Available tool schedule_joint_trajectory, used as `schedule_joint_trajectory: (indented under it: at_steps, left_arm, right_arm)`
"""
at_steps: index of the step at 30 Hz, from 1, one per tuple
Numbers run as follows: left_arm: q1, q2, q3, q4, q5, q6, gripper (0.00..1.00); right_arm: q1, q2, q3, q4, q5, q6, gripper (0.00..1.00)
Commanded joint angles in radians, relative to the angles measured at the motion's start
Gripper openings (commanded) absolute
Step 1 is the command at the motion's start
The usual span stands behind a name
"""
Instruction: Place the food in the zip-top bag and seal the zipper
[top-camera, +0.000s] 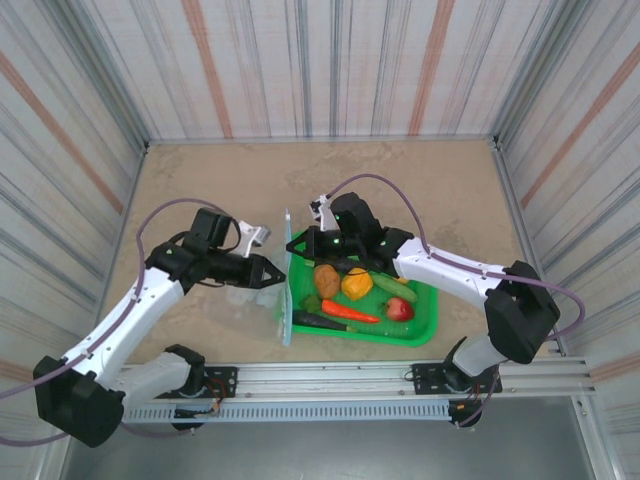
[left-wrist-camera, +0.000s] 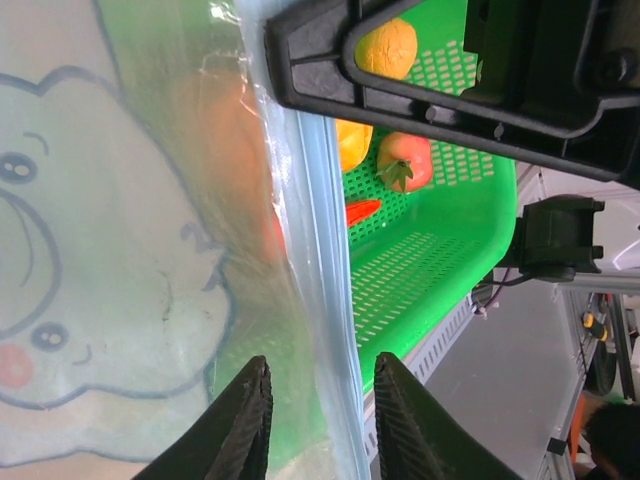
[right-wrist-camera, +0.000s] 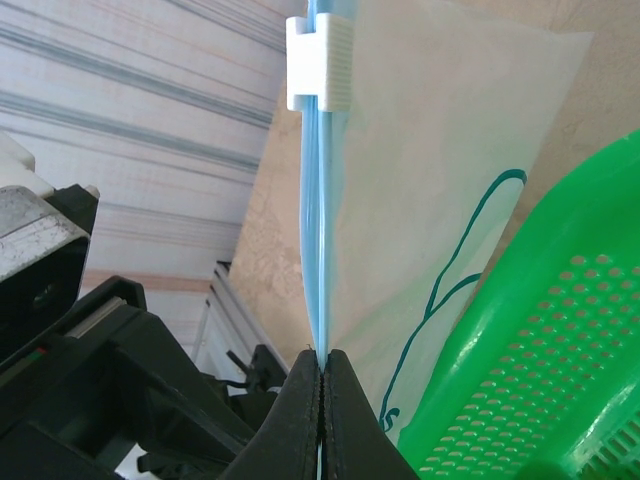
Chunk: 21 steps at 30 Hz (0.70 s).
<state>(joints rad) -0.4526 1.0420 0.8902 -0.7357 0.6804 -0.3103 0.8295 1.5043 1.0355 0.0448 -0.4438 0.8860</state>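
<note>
Two claws tend the bag (top-camera: 265, 305), on edge at centre frame beside the basket (top-camera: 425, 325). Right claw (right-wrist-camera: 322, 372) is clamped on the zipper (right-wrist-camera: 318, 220); left claw (left-wrist-camera: 318, 420) stands apart around it. Thin, floppy film probably slips: hold the stiffer strip.

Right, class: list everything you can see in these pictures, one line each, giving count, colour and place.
table: one, beige, under everything
basket: one, green mesh, right of centre
potato: one, brown, in basket
orange fruit: at least one, orange, in basket
cucumber: one, green, in basket
tomato: one, red, in basket
carrot: one, red, in basket
eggplant: one, dark, in basket
zip-top bag: one, clear, beside basket
zipper: one, pale blue, bag's mouth
slider: one, white, on zipper
left fingers: two, black, apart, straddling zipper
right fingers: two, black, shut on zipper
</note>
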Motion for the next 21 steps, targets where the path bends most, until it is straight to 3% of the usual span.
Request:
schedule_joint_trajectory:
  at_steps: [1, 7, 21]
  left_arm:
    - [-0.035, 0.009, 0.031, -0.011, -0.068, 0.009, 0.35]
    - [-0.080, 0.052, 0.056, -0.045, -0.232, 0.013, 0.36]
    - [-0.090, 0.070, 0.068, -0.061, -0.286, 0.027, 0.23]
  right_arm:
    - [-0.007, -0.003, 0.005, -0.001, -0.017, 0.022, 0.00]
    - [-0.012, -0.003, 0.002, 0.010, -0.019, 0.029, 0.00]
    - [-0.021, -0.005, -0.020, 0.018, -0.009, 0.036, 0.00]
